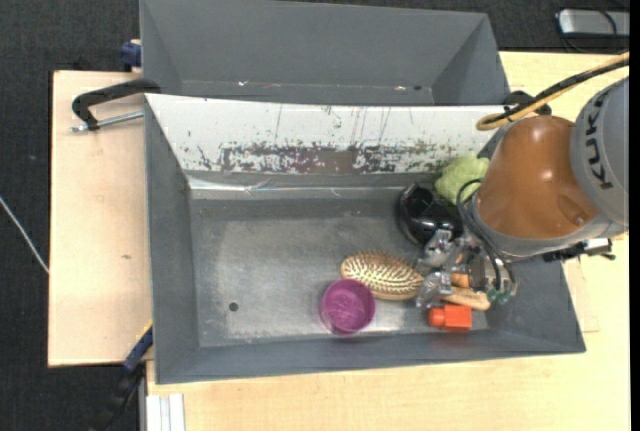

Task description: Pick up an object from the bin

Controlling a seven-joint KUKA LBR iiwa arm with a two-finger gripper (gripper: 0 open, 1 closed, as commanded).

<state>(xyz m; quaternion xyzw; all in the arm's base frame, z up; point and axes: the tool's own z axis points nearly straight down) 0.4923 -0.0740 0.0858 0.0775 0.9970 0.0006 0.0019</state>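
Observation:
My gripper point(437, 271) hangs low over the right part of the bin floor, its metal fingers pointing down at the right end of a gold oval hairbrush point(382, 276). A purple round cup point(347, 306) lies just left of and below the brush. An orange block with a tan peg point(455, 309) sits right under the gripper, near the front wall. A black glossy round thing point(422, 210) lies behind the gripper, partly hidden by it. I see nothing between the fingers.
A yellow-green soft ball point(462, 177) rests at the back right by the bin wall, partly behind the arm's orange cover. The arm reaches in from the right. The left half of the bin floor is bare metal.

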